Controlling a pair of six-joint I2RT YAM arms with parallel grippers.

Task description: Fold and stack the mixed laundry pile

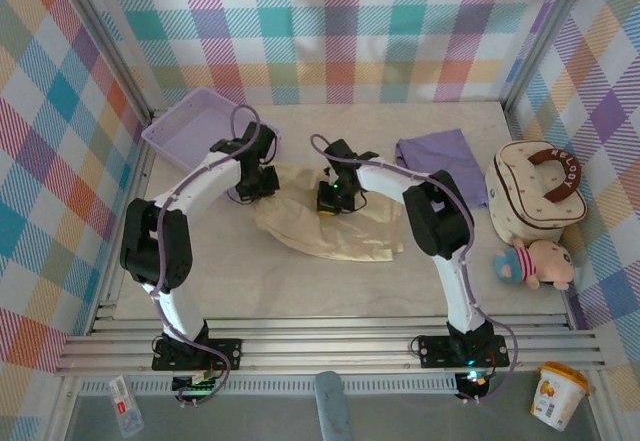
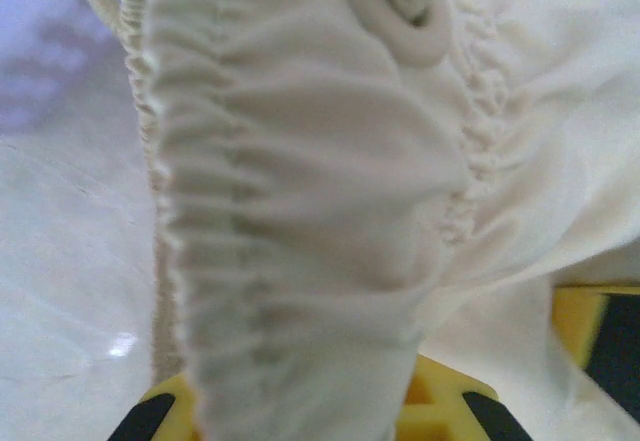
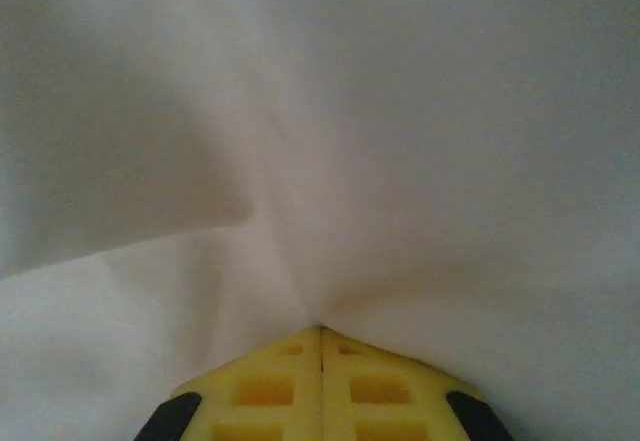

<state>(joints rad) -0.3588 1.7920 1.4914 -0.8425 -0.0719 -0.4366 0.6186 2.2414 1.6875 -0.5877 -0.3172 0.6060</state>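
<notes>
Tightly, left gripper (image 1: 262, 185), right gripper (image 1: 334, 199) pinch garment (image 1: 345, 236) (cream).

Pastel plaid walls (image 1: 330, 31) enclose a pale tabletop (image 1: 300, 281) with ridged metal rails (image 1: 330, 346) along its near edge.

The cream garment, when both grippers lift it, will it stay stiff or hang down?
Likely floppy: the cream garment puckers where the right gripper pinches it. Probably light, since it lies thin and flat. Its gathered band may stretch when pulled.

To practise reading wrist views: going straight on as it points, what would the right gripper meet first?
The cream garment: the right gripper is shut on a fold, cloth directly ahead; depth beyond unclear.
</notes>
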